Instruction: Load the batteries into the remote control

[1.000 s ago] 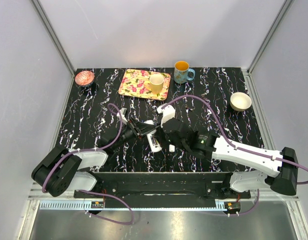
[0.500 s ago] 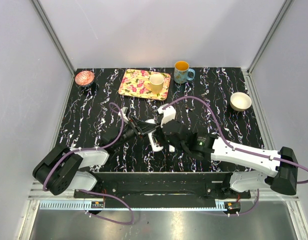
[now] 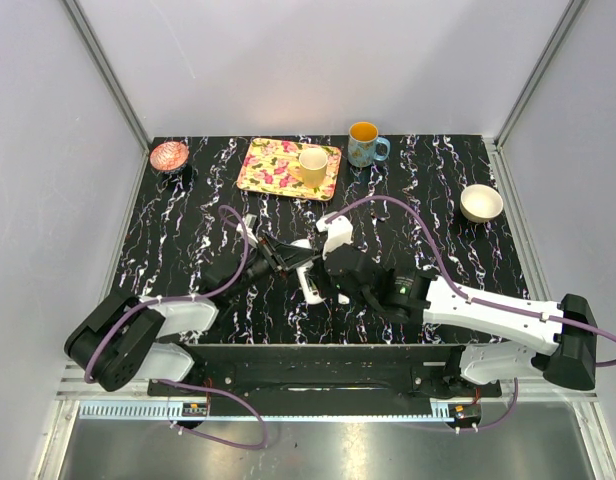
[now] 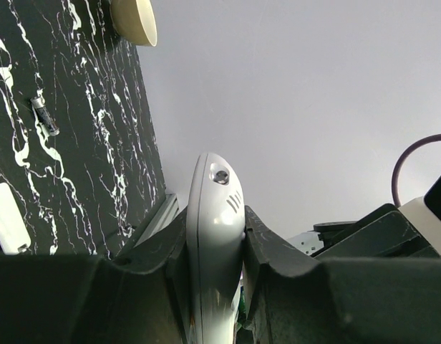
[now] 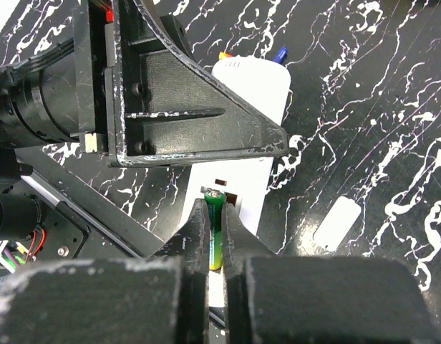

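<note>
My right end effector point(image 5: 215, 212) pinched a green battery point(image 5: 215, 238) directly over the dark recess of the white remote control point(image 5: 253, 86). The battery's long axis ran along the remote's. My left end effector point(image 4: 215, 228) was clamped on the remote's sides, over the table point(image 5: 371, 93).

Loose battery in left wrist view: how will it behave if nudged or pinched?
The loose battery is a small cylinder lying on its side on the flat table, so a sideways nudge would probably roll it. Its casing looks smooth and round, so a pinch may slip.
</note>
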### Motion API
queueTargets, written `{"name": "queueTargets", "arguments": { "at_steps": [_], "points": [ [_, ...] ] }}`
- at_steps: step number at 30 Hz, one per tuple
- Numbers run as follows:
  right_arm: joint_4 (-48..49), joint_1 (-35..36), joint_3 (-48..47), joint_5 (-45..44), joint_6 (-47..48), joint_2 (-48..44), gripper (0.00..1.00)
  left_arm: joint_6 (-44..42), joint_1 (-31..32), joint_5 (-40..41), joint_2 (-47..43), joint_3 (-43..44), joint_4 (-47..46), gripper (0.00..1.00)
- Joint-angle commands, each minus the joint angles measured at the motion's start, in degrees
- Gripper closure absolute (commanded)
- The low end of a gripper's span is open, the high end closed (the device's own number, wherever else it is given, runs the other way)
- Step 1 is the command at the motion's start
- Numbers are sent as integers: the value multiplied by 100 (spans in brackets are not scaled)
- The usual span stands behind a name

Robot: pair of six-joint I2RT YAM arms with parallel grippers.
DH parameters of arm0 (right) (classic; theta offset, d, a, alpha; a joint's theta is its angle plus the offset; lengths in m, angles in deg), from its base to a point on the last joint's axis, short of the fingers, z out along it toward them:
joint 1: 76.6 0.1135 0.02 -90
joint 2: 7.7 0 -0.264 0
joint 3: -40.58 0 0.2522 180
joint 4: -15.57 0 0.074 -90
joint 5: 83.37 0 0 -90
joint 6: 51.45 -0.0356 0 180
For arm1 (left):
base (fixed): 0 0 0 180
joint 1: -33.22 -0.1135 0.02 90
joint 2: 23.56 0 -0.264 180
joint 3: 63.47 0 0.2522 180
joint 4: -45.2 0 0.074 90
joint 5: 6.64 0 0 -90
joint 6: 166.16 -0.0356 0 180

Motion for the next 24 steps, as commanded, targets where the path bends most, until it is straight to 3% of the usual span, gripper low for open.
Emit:
{"name": "queueTargets", "arguments": {
  "at_steps": [1, 5, 10, 24],
  "points": [
    [-435, 145, -215, -104, -298, -27, 100, -165, 26, 403, -371, 361, -269, 100],
    [-602, 180, -250, -103, -500, 8, 100, -402, 26, 508, -591, 405, 74, 100],
    [-778, 189, -268, -182, -676, 8, 81, -526, 35, 526, -723, 423, 241, 100],
    [-945, 189, -461, -464, -809, -36, 65, -535, 35, 491, -741, 309, 285, 100]
  ]
}}
